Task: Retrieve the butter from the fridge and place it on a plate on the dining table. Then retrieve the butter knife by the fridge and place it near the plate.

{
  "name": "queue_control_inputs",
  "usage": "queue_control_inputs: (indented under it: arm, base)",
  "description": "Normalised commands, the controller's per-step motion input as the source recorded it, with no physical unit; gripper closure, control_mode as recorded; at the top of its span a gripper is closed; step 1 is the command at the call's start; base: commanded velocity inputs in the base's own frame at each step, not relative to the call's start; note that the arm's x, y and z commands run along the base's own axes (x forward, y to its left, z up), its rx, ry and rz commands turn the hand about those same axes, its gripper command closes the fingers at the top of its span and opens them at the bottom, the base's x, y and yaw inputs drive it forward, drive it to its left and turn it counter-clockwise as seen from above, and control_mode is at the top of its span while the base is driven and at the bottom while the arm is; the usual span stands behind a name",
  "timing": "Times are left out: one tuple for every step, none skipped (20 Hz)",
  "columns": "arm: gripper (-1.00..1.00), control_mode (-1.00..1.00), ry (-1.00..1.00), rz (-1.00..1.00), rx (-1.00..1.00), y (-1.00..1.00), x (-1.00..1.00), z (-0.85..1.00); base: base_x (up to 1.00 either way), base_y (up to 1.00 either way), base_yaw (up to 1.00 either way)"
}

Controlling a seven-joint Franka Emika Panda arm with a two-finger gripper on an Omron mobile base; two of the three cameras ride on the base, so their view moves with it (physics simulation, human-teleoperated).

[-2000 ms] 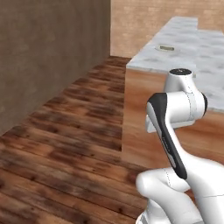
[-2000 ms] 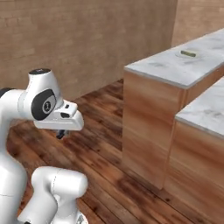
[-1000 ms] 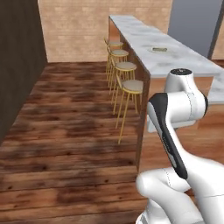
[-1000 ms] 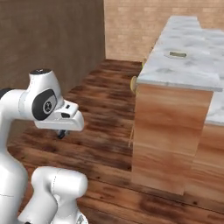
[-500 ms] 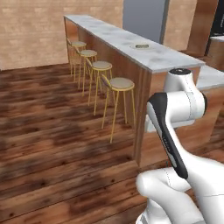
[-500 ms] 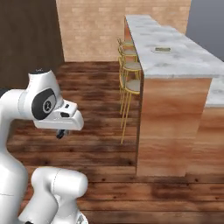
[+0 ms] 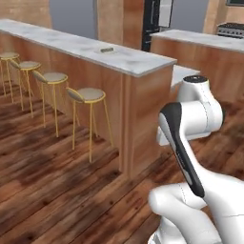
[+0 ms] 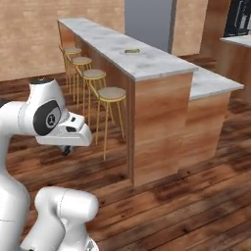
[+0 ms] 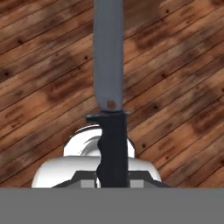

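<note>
My gripper (image 9: 113,178) is shut on the butter knife (image 9: 109,78). Its black handle sits between the fingers and its long grey blade points away over the wooden floor. In the right base view the gripper (image 8: 66,149) hangs low under the hand, left of the dining table (image 8: 152,63). That long counter has a marble top (image 7: 138,64) and wood sides. Midway along it lies a small flat plate (image 7: 106,50) (image 8: 132,51); the butter can be made out on it. A black fridge (image 7: 153,21) stands far behind.
Several gold-legged stools (image 7: 86,95) (image 8: 112,92) line the near side of the dining table. A lower marble counter (image 8: 211,83) adjoins its end, and another counter (image 7: 205,38) stands at the back right. Open wooden floor (image 7: 52,181) lies in front of the base.
The whole picture has swung as the base turned and drove. The dining table and its stools now sit closer and more side-on. The knife stays held, and the arm's pose is unchanged.
</note>
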Motion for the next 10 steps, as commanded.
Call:
queue_control_inputs:
  arm:
    - [1.00,1.00,0.00,0.00,0.00,0.00,0.00,0.00]
    - [1.00,1.00,0.00,0.00,0.00,0.00,0.00,0.00]
    - [1.00,1.00,0.00,0.00,0.00,0.00,0.00,0.00]
    - [1.00,1.00,0.00,0.00,0.00,0.00,0.00,0.00]
    - [1.00,1.00,0.00,0.00,0.00,0.00,0.00,0.00]
    - [1.00,1.00,0.00,0.00,0.00,0.00,0.00,0.00]
    - [1.00,1.00,0.00,0.00,0.00,0.00,0.00,0.00]
    - [1.00,1.00,0.00,0.00,0.00,0.00,0.00,0.00]
    - [1.00,1.00,0.00,0.00,0.00,0.00,0.00,0.00]
    - [1.00,1.00,0.00,0.00,0.00,0.00,0.00,0.00]
  base:
    - [0.50,0.76,-0.76]
    - [0.59,0.75,-0.76]
    - [0.64,0.78,-0.74]
    - [0.73,0.79,-0.73]
    - [0.76,0.83,-0.71]
    - [0.79,0.84,-0.71]
    - [0.79,0.85,-0.70]
    - [0.73,0.86,-0.70]
    - [0.65,0.88,-0.69]
    - [0.49,0.89,-0.67]
